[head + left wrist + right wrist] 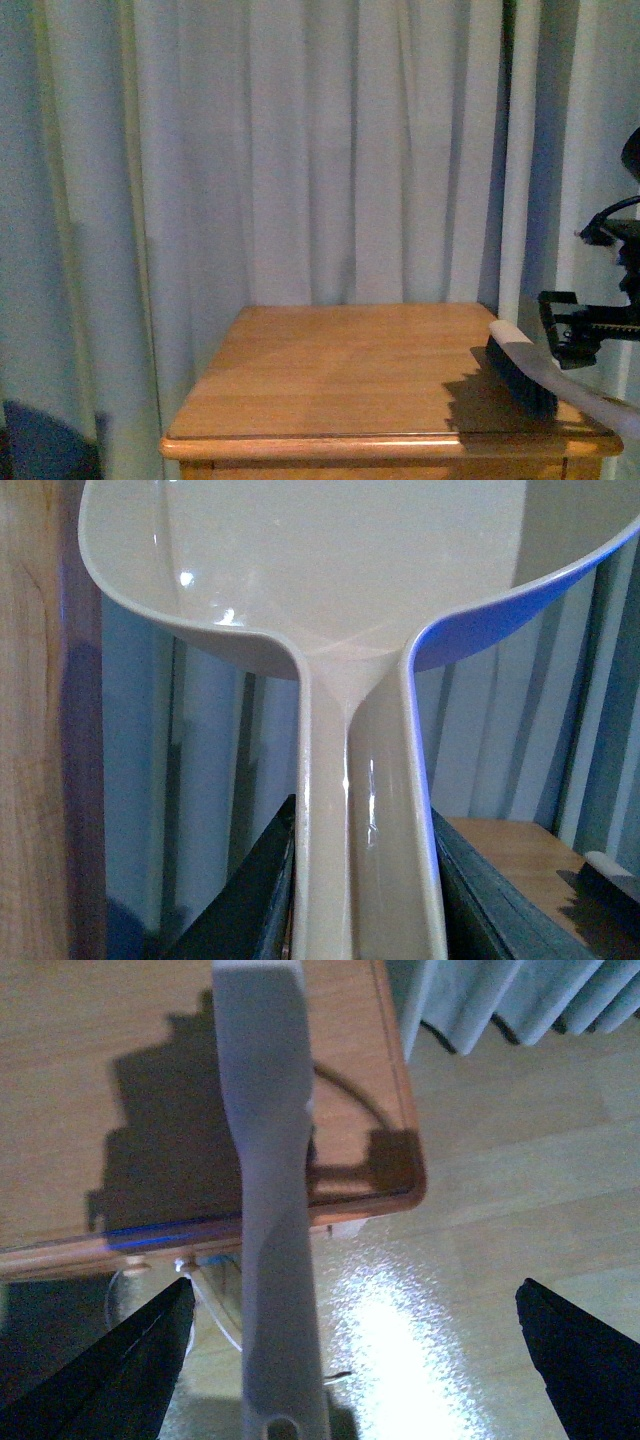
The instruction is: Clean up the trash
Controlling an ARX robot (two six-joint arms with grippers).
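left pincer [362, 815] clamps dustpan [300, 570] handle; right pincer [352, 1285] gapes wide astride brush [265, 1160].

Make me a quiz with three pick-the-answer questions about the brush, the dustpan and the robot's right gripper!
1. Where is the bristle end of the brush?
A. on the wooden table, by its right edge
B. in a sink
C. on a shelf
2. What colour is the dustpan?
A. green
B. pale beige
C. black
3. How is the right gripper?
A. shut on a cup
B. shut on a sponge
C. open
Answers: 1 A, the front view shows the bristles on the tabletop. 2 B, the left wrist view shows its pale beige bowl. 3 C, its fingers stand wide apart, one on each side of the brush handle.
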